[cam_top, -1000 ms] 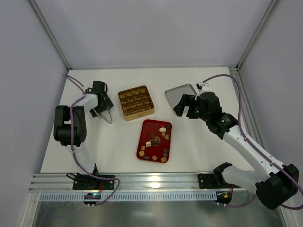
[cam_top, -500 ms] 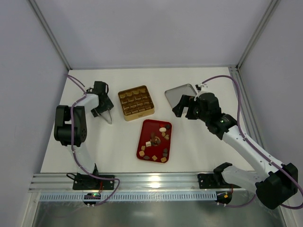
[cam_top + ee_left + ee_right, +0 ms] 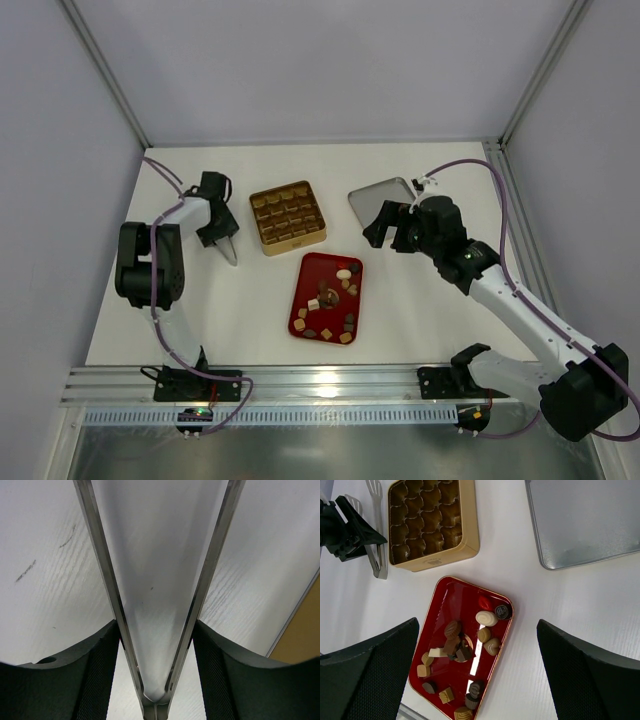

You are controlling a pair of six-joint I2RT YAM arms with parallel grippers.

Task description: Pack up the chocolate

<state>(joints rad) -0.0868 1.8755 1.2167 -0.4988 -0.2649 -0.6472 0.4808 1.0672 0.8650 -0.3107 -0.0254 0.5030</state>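
The chocolate pieces (image 3: 330,300), dark brown, tan and cream, lie loose in the red tray (image 3: 311,275); they also show in the right wrist view (image 3: 454,645). My right gripper (image 3: 385,222) hangs open and empty above the tray's right side (image 3: 477,625). The gold box (image 3: 288,216) with empty compartments stands behind the tray (image 3: 432,522). My left gripper (image 3: 218,232) is left of the box, its fingers pressed on both arms of metal tongs (image 3: 109,580) near the hinge (image 3: 156,625). The tongs' tips (image 3: 231,254) rest by the table.
A silver lid (image 3: 382,200) lies flat right of the gold box, under my right wrist (image 3: 585,520). Metal frame posts stand at the back corners. A rail runs along the near edge (image 3: 300,385).
My left gripper has turned slightly with the tongs, their tips shifting a little. My right gripper has edged slightly left. The chocolates have not moved.
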